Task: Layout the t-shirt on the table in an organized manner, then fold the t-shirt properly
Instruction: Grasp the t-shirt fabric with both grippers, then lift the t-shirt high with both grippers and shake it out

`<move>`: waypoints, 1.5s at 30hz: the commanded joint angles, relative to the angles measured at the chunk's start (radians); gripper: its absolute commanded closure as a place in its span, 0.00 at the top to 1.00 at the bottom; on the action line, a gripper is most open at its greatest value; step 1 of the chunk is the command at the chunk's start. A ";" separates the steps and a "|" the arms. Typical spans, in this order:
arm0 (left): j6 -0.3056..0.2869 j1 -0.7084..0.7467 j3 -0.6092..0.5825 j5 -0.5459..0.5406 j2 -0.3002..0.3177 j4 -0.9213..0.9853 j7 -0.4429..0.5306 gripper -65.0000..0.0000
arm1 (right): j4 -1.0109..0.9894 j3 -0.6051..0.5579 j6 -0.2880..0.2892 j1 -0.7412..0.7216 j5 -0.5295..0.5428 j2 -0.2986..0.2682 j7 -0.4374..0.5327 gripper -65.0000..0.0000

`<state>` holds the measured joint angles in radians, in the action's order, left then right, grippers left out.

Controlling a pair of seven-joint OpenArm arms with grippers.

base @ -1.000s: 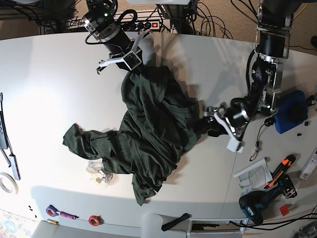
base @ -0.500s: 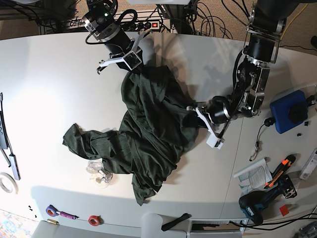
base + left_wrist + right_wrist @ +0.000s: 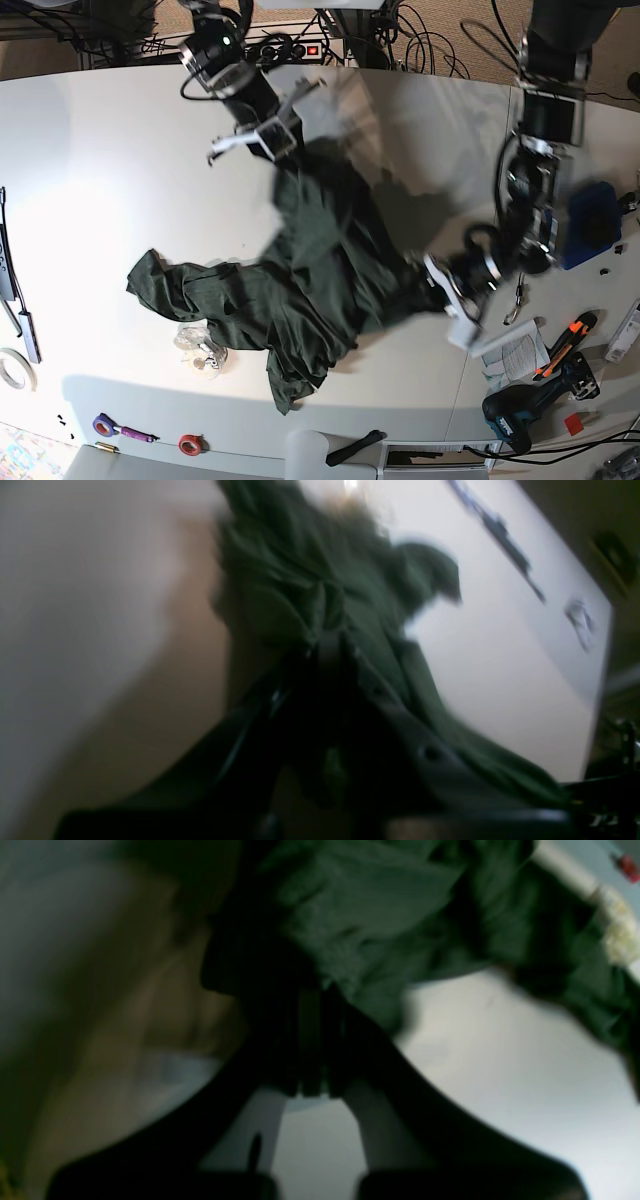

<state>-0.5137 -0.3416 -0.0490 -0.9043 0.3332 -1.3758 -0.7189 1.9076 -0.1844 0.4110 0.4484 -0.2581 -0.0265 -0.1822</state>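
Observation:
The dark green t-shirt lies crumpled across the middle of the white table, with one sleeve reaching left. My right gripper is shut on the shirt's far end, which hangs up off the table. In the right wrist view the right gripper pinches the t-shirt. My left gripper is shut on the shirt's right edge. The left wrist view, blurred, shows the left gripper closed on bunched fabric of the t-shirt.
A blue box, a drill, an orange-handled tool and a leaflet lie at the right. Crumpled clear plastic touches the shirt's front. Tape rolls sit near the front edge. A black tool lies at the left edge.
My left gripper went from open to shut on the shirt's right edge, then pulled it right and toward the front. My right gripper shifted right with the far end, stretching the fabric.

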 commanded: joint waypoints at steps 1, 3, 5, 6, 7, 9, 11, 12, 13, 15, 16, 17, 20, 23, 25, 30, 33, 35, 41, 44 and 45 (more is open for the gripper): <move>-0.008 -0.034 0.018 -0.025 0.014 -0.027 0.026 0.00 | 0.023 -0.003 0.009 -0.017 0.027 0.023 0.030 0.00; -0.008 -0.052 0.032 -0.029 0.033 -0.032 0.028 0.00 | 0.023 -0.031 0.017 -0.050 0.041 0.063 0.029 0.00; -0.008 -0.072 0.039 -0.046 0.054 -0.032 0.028 0.00 | 0.023 -0.087 0.020 -0.082 0.040 0.100 0.025 0.00; -0.008 -0.082 0.043 -0.047 0.065 -0.032 0.029 0.00 | 0.023 -0.122 0.020 -0.098 0.040 0.116 0.024 0.00; -0.008 -0.095 0.048 -0.047 0.076 -0.032 0.028 0.00 | 0.023 -0.161 0.020 -0.114 0.039 0.134 0.021 0.00; -0.008 -0.120 0.060 -0.050 0.102 -0.033 0.027 0.00 | 0.023 -0.243 0.019 -0.140 0.030 0.162 0.018 0.00; -0.008 -0.150 0.070 -0.051 0.132 -0.035 0.021 0.00 | 0.024 -0.315 0.018 -0.165 0.000 0.140 0.014 0.00; -0.008 -0.164 0.076 -0.054 0.151 -0.036 0.020 0.00 | 0.024 -0.338 0.018 -0.171 -0.026 0.132 0.010 0.00; -0.007 -0.179 0.083 -0.057 0.175 -0.036 0.021 0.00 | 0.024 -0.353 0.016 -0.176 -0.040 0.129 0.013 0.00; -0.008 -0.209 0.102 -0.094 0.225 -0.036 0.019 0.00 | 0.024 -0.366 0.016 -0.180 -0.042 0.126 0.053 0.00; -0.008 -0.225 0.114 -0.112 0.249 -0.037 0.019 0.00 | 0.024 -0.365 0.016 -0.180 -0.042 0.126 0.086 0.00; -0.008 -0.243 0.124 -0.125 0.272 -0.037 0.019 0.00 | 0.024 -0.365 0.016 -0.180 -0.042 0.126 0.115 0.00; -0.008 -0.301 0.146 -0.147 0.332 -0.037 0.010 0.00 | 0.027 -0.367 0.056 -0.195 -0.040 0.124 0.178 0.00; -0.008 -0.359 0.150 -0.148 0.385 -0.037 0.001 0.00 | 0.043 -0.370 0.146 -0.214 -0.034 0.123 0.270 0.00; -0.007 -0.393 0.150 -0.148 0.417 -0.037 0.002 0.00 | 0.058 -0.378 0.189 -0.223 -0.035 0.124 0.342 0.00; -0.001 -0.491 0.150 -0.180 0.500 -0.037 0.002 0.00 | 0.135 -0.397 0.224 -0.238 -0.035 0.124 0.385 0.00; 0.000 -0.551 0.150 -0.197 0.541 -0.037 0.002 0.00 | 0.193 -0.396 0.220 -0.231 -0.035 0.123 0.385 0.00; -0.001 -0.589 0.150 -0.197 0.558 -0.037 0.002 0.00 | 0.226 -0.396 0.219 -0.227 -0.035 0.124 0.382 0.00; 0.000 -0.644 0.150 -0.197 0.581 -0.037 0.002 0.00 | 0.281 -0.396 0.122 -0.215 -0.035 0.124 0.312 0.00; 0.000 -0.616 0.150 -0.196 0.578 -0.036 0.000 0.00 | 0.284 -0.396 0.084 -0.212 -0.035 0.124 0.248 0.00; 0.000 -0.602 0.150 -0.197 0.573 -0.036 0.001 0.00 | 0.284 -0.396 0.072 -0.213 -0.037 0.124 0.227 0.00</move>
<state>-0.5171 -0.9176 0.0917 -1.0832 0.8936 -1.4021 -0.7479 2.1731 -0.5770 0.4919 0.2413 -0.3099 0.0864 0.0132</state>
